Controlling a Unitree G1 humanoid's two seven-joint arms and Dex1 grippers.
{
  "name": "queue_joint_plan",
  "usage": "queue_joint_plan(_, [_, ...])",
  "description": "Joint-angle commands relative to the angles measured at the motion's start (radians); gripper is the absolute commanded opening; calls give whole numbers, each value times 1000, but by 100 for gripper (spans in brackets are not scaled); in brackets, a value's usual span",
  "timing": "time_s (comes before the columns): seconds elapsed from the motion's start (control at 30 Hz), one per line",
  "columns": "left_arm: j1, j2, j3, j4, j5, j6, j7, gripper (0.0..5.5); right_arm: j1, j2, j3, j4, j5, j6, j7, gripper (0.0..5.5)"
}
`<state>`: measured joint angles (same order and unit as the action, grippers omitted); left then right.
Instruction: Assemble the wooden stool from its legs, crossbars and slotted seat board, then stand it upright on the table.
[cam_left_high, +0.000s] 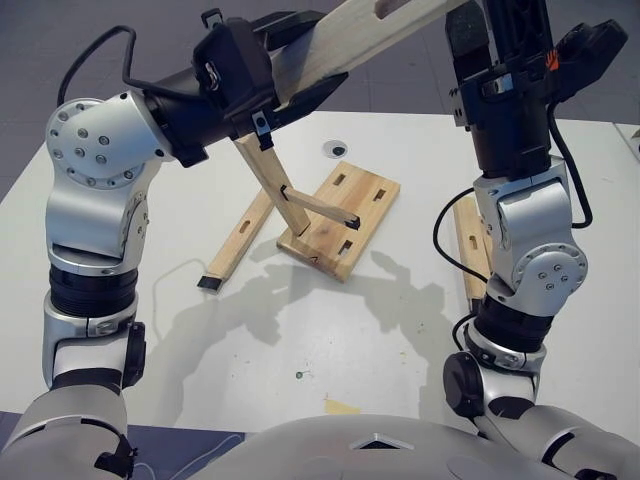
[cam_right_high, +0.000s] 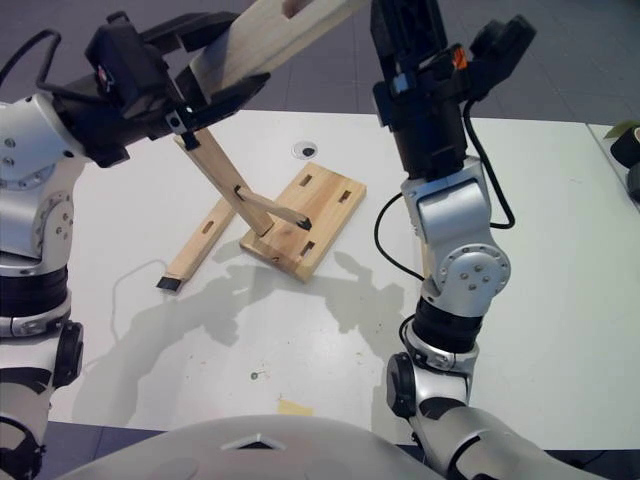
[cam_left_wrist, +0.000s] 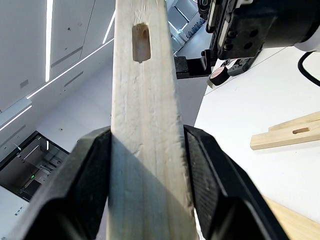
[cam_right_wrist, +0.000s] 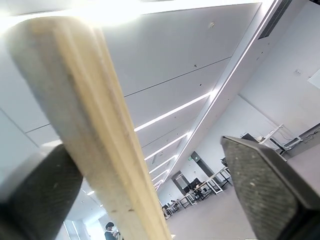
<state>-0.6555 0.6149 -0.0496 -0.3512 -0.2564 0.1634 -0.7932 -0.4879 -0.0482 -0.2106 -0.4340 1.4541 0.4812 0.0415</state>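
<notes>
The left gripper (cam_left_wrist: 147, 150) is clamped on a slotted held leg (cam_left_high: 370, 30), raised high over the table (cam_left_high: 570, 200). The right gripper (cam_right_wrist: 150, 185) has its fingers spread wide about that leg's far end, with the wood close by one pad. A round red-and-white sticker (cam_left_wrist: 218, 74) on a black tape roll on the table bears print too small to read. Below, the seat board (cam_left_high: 365, 190) lies flat with a tilted leg (cam_left_high: 262, 165) standing in it, a crossbar (cam_left_high: 322, 208) jutting from that leg, and a loose leg (cam_left_high: 240, 235) just beside the board.
</notes>
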Motion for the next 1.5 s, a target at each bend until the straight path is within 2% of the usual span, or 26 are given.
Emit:
queue_joint_plan(0.03, [4,6,-12,-19,15,-1,-8,209,3,6,39,-30,-74,-22,0,384])
queue_joint_plan(0.27, [9,1,-16,-35,21,12,-3,209,19,33,84,-58,-197,-71,-14,261])
queue_joint_plan(0.6, [23,-9,-50,-52,53,20,-1,208,35,67,92,-64,-215,-99,-27,101])
queue_joint_plan(0.83, [29,-13,-64,-77,57,46,12,208,36,74,85,-51,-232,-114,-28,101])
queue_joint_plan(0.87, [31,-12,-58,-77,52,54,13,244,37,74,84,-47,-237,-116,-27,101])
queue_joint_plan(1.0, [-13,-20,26,-52,-27,121,40,308,35,76,70,-32,-261,-131,-30,101])
queue_joint_plan(1.13, [-139,-50,248,7,-270,273,149,379,23,44,-16,1,-274,-171,-59,101])
queue_joint_plan(1.23, [-171,-33,346,140,-273,280,237,424,17,4,-72,23,-294,-190,-64,101])
queue_joint_plan(1.33, [-85,-8,317,392,-100,185,311,476,23,-36,-105,46,-333,-201,-58,101])
queue_joint_plan(1.4, [0,-2,242,596,55,114,396,508,33,-52,-111,49,-354,-201,-53,101])
queue_joint_plan(1.43, [39,-8,208,649,107,85,415,521,39,-60,-112,49,-366,-200,-52,101])
queue_joint_plan(1.5, [107,-53,190,606,92,91,390,540,41,-80,-125,55,-377,-196,-53,101])
